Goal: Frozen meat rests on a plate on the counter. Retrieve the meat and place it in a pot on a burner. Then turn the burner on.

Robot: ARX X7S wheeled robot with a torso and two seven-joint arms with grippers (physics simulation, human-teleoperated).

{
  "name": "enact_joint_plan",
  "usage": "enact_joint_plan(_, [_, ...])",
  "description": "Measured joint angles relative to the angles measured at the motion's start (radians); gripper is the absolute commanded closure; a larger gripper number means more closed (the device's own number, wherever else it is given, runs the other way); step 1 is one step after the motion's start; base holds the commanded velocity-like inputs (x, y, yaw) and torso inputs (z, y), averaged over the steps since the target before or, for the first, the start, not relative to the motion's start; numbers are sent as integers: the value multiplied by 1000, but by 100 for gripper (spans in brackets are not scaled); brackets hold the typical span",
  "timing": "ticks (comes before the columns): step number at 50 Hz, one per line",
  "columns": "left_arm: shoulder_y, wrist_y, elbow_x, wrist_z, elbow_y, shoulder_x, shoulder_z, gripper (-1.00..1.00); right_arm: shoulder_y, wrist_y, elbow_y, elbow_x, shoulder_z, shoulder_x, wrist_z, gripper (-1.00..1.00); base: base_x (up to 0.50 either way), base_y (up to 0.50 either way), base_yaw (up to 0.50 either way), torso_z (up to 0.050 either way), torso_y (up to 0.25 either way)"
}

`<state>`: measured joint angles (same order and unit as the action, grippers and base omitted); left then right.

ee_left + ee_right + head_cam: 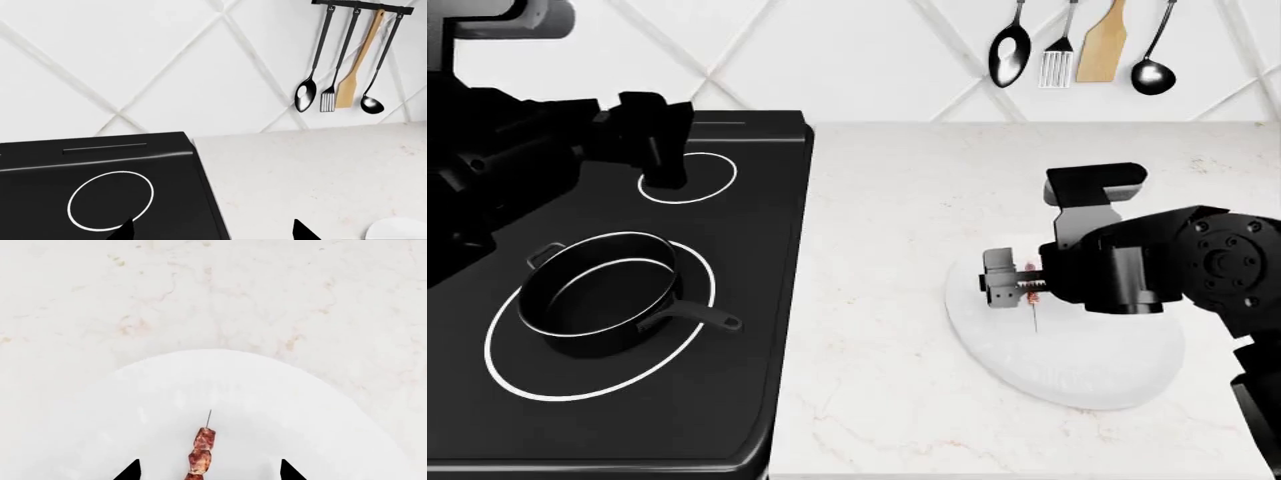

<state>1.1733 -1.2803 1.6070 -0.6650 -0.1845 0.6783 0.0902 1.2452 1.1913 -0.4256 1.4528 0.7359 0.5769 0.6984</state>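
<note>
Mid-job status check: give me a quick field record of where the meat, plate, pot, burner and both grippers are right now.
meat: small reddish skewer lying on the plate, between the right fingertips
plate: white, on the counter right of the stove
pot: black, empty, inside the large burner ring
right gripper: open, low over the plate, not yet closed on the meat
left gripper: open, above the rear small ring, holding nothing

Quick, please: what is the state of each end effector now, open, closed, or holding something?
Left end effector: open, holding nothing, above the stove edge.
Right end effector: open, fingertips either side of the meat on the plate; not gripping it yet.
</note>
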Motion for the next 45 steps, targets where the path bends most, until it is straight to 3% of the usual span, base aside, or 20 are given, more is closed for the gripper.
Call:
enact_joint_plan(12, [-1, 7, -3, 3, 2, 3, 10, -100, -3, -12, -3, -3, 2, 1, -11, -100, 0, 0, 0, 0, 0])
enact_joint_plan(13, [-1, 8, -4, 5, 2, 3, 10, -100, -3, -13, -2, -3, 2, 1, -11, 100, 0, 0, 0, 0, 0])
enact_joint_plan(32, [10, 11, 26, -21, -5, 11, 19, -100, -26, -12, 37, 31, -9, 16, 9, 100, 0, 0, 0, 0, 0])
enact_joint_plan(45, [55, 13, 176, -144, -44, 43, 13, -100, -28, -3, 160, 117, -69, 71, 114, 100, 0, 0, 0, 0, 0])
